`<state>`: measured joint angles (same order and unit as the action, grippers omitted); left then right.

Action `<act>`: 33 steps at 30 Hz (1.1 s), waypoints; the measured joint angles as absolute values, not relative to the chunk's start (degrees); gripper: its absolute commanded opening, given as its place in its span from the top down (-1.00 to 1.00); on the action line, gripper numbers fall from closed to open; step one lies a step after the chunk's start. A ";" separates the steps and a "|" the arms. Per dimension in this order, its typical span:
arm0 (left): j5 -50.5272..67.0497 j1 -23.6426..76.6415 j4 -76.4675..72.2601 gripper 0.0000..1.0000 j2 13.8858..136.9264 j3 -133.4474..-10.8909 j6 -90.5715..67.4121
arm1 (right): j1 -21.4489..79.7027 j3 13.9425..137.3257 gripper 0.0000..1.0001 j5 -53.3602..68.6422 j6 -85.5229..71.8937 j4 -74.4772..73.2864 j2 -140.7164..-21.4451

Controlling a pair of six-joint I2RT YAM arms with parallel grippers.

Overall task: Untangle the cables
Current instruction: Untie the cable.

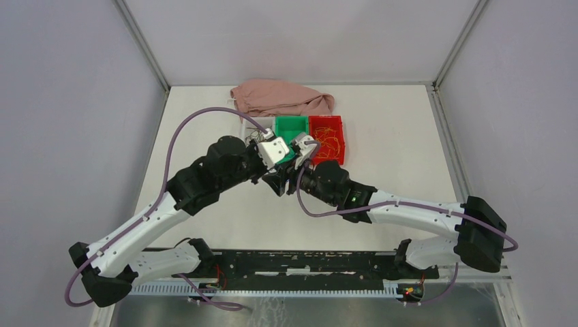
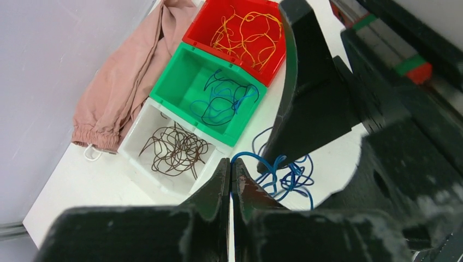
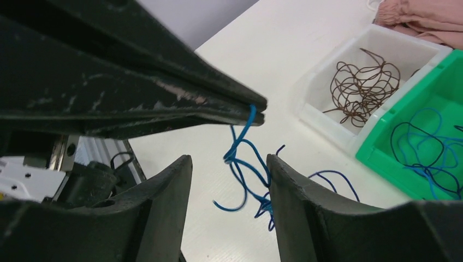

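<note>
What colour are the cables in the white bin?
Dark brown cables, clearest in the left wrist view.

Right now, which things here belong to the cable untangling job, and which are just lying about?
Job: loose blue cables, left pincer shut on one, open right pincer, white bin of brown cables, green bin of sorted blue cables, red bin of yellow cables.
Lying about: pink cloth.

bins (image 2: 132, 143) (image 2: 184, 73) (image 2: 206, 24) 3 | pink cloth (image 2: 125, 71) 1 | arms (image 1: 150, 225) (image 1: 409, 211) 2 | cable clumps (image 2: 174, 150) (image 2: 224, 101) (image 2: 248, 33) (image 2: 286, 174) 4
</note>
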<state>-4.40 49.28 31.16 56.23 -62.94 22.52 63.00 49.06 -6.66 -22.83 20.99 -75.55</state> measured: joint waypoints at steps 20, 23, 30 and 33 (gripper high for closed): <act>-2.55 49.25 31.62 0.94 54.96 -63.26 22.52 | 63.72 45.43 0.04 -28.45 -27.86 30.00 -74.96; -0.01 49.28 33.10 0.94 54.96 -64.34 22.52 | 63.77 45.10 0.03 -29.91 -28.12 30.30 -74.81; 7.03 49.28 35.77 0.94 55.09 -67.92 22.52 | 64.14 45.01 0.00 -30.22 -28.23 30.94 -74.74; 9.32 49.28 36.82 0.94 55.48 -70.08 22.52 | 64.27 44.47 0.00 -29.93 -28.40 31.33 -74.74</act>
<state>9.32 49.28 36.82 55.48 -70.08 22.52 64.27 44.47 -29.93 -28.40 31.33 -74.74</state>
